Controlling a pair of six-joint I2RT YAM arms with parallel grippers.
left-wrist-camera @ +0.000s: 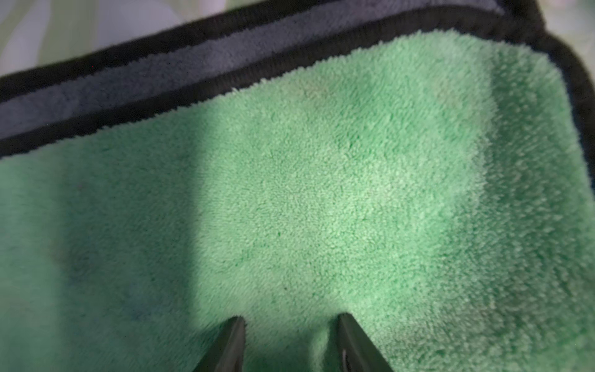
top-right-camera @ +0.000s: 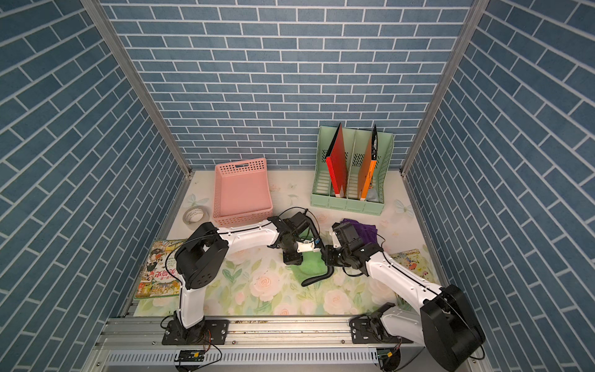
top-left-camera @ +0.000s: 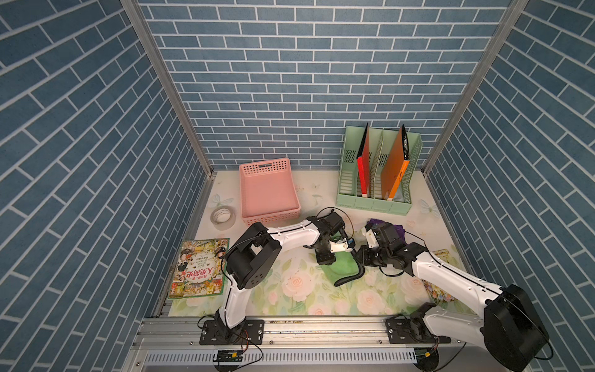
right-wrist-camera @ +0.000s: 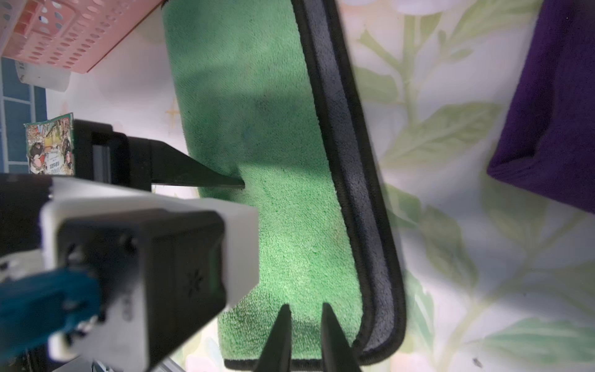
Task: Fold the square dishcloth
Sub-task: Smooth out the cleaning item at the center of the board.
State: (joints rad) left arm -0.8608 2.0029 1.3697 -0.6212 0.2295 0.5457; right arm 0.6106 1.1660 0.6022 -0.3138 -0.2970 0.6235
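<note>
- While both arms crowd it in both top views, the dishcloth (top-left-camera: 341,269) lies mid-tabletop (top-left-camera: 289,299), a half-folded strip with its long axis running away from the bases.
- Left wrist: the left hand (left-wrist-camera: 289,317) is half-wide, tips pressing the pile.
- Right wrist: the right hand (right-wrist-camera: 304,306) hovers narrow above the cloth, still empty; pinching one layer would peel the fold open. Hemmed edges face the purple cloth (right-wrist-camera: 553,112).

Two cloths (top-left-camera: 341,269) (top-left-camera: 399,229), two books (top-left-camera: 199,270) (top-left-camera: 441,255), one basket (top-left-camera: 270,219), one tape roll (top-left-camera: 231,223)
</note>
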